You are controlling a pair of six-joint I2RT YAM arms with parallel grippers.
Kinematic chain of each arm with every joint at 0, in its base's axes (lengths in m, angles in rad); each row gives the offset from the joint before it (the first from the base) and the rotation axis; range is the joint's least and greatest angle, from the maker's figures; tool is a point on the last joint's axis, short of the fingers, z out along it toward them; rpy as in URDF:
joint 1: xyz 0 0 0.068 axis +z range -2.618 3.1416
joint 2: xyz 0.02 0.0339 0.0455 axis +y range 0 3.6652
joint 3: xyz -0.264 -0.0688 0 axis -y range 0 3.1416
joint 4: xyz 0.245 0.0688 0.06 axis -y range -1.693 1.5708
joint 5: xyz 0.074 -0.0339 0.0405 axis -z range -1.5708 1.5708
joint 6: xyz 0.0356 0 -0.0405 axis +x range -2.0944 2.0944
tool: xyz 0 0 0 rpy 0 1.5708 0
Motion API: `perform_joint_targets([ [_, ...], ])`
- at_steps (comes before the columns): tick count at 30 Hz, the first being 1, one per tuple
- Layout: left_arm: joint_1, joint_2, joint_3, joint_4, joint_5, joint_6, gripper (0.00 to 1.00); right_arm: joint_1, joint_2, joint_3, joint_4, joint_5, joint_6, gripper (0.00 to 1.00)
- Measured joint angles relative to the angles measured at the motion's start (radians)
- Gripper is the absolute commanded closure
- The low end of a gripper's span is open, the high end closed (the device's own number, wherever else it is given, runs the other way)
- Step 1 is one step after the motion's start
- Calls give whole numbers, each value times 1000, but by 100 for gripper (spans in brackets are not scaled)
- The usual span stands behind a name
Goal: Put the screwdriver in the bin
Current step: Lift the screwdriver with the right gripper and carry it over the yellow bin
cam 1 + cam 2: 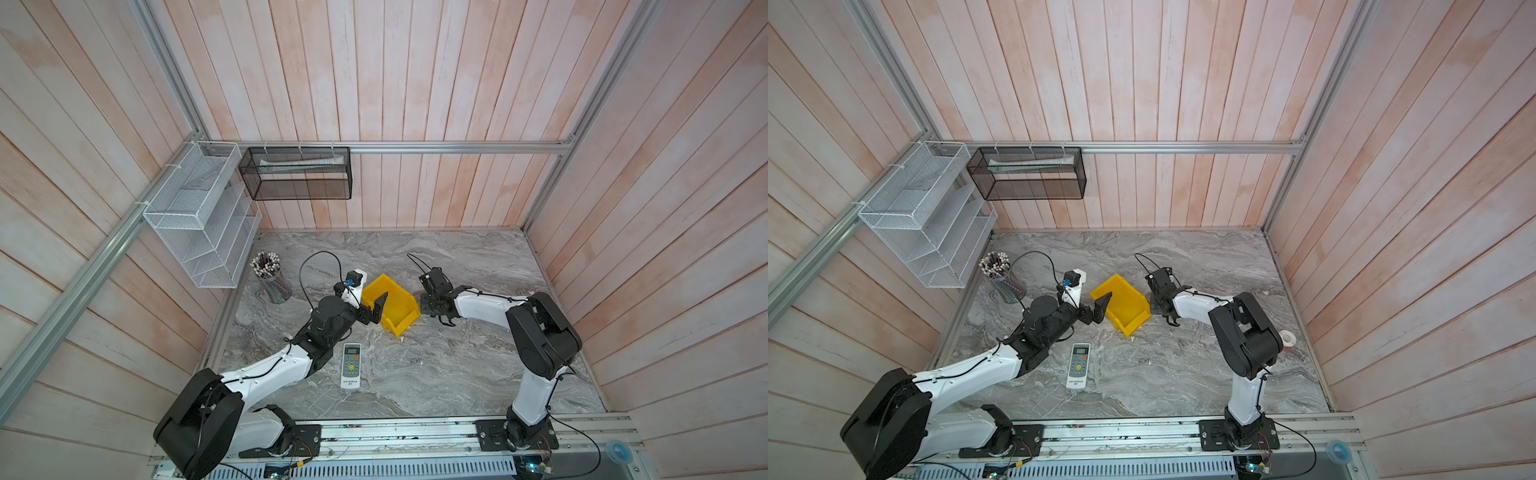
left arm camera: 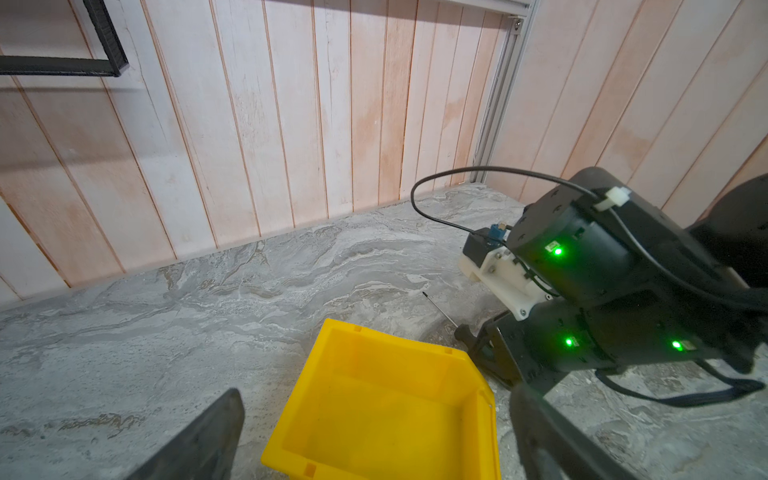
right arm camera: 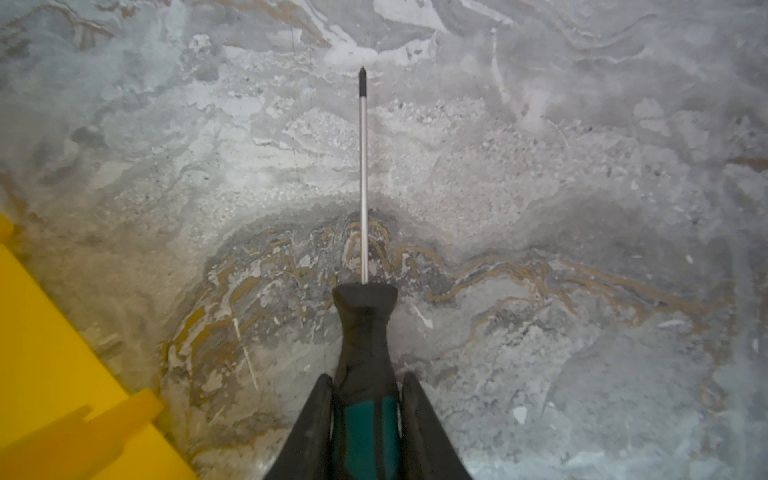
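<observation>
Finding: the right pincer [image 3: 368, 376] is pinching the screwdriver [image 3: 365, 316] by its green-and-black handle, one finger pressed against each flank. The tool's long axis runs straight out along the pincer's own line of reach, with the silver shaft and dark tip leading over the marbled surface [image 3: 582, 208]. I cannot tell whether it is lifted clear or resting there. The left wrist view confirms the thin shaft lies outside the bin, near one corner. In both top views the yellow bin [image 1: 401, 309] [image 1: 1127, 307] sits just beside the right pincer at its 9 o'clock, with its cut-away lip turned toward 5 o'clock, and it appears empty. The left pincer [image 1: 377, 308] is spread and holds nothing. It stands at the bin's 9 o'clock wall with one finger over the interior; contact undetermined. Judgement: the right arm is the carrier. The coming move is a short lift and a shift toward 9 o'clock, swinging the shaft along the bin's length so the tip clears the rim.
</observation>
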Motion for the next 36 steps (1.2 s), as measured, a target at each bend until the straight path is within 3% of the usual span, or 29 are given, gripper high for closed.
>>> perform_joint_targets([
  [14, 0, 0, 0, -1, 3, -37, 0, -8, -169, 21, -80, 3, -55, 81],
  [19, 0, -27, 23, -84, 2, -68, 0, 7, -236, 87, -107, -24, -71, 80],
  [27, 0, -146, 35, -269, 1, -128, 0, 101, -294, 146, -148, -84, -93, 80],
  [36, 5, -161, -111, -312, -5, -150, 0, 206, -248, 168, -212, -130, -93, 81],
])
